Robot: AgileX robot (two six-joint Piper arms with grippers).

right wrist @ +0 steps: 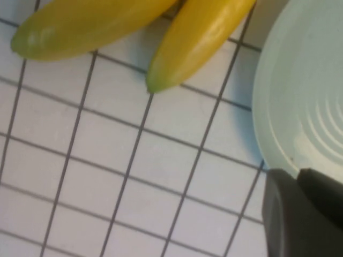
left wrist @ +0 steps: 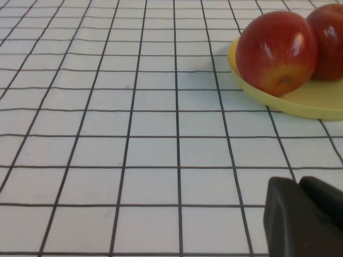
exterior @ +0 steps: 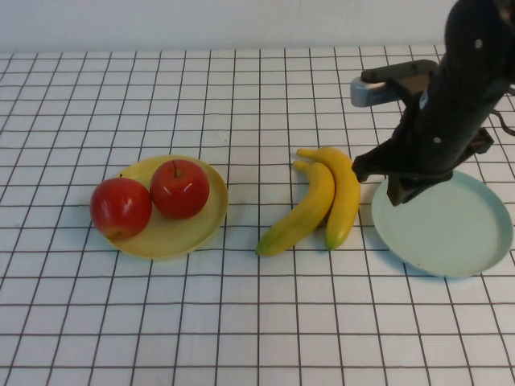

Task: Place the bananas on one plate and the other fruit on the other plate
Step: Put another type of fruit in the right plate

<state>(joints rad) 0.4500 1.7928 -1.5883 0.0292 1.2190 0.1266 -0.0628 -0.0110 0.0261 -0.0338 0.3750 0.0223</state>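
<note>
Two red apples (exterior: 121, 207) (exterior: 179, 188) sit on the pale yellow plate (exterior: 181, 237) at the left. Two yellow bananas (exterior: 304, 211) (exterior: 344, 193) lie side by side on the table, just left of the pale blue-green plate (exterior: 451, 233), which holds nothing. My right gripper (exterior: 396, 186) hangs over that plate's left rim, shut and empty. In the right wrist view the gripper (right wrist: 298, 179) is beside the plate's rim (right wrist: 305, 96), with the bananas' tips (right wrist: 86, 24) (right wrist: 198, 40) beyond. My left gripper (left wrist: 298, 187) is shut and empty, low over the table, apart from the apples (left wrist: 276, 51) (left wrist: 327, 32).
The table is covered with a white cloth with a black grid (exterior: 257, 322). My right arm (exterior: 459, 88) rises dark over the back right, with a grey part (exterior: 378, 90) behind it. My left arm is out of the high view.
</note>
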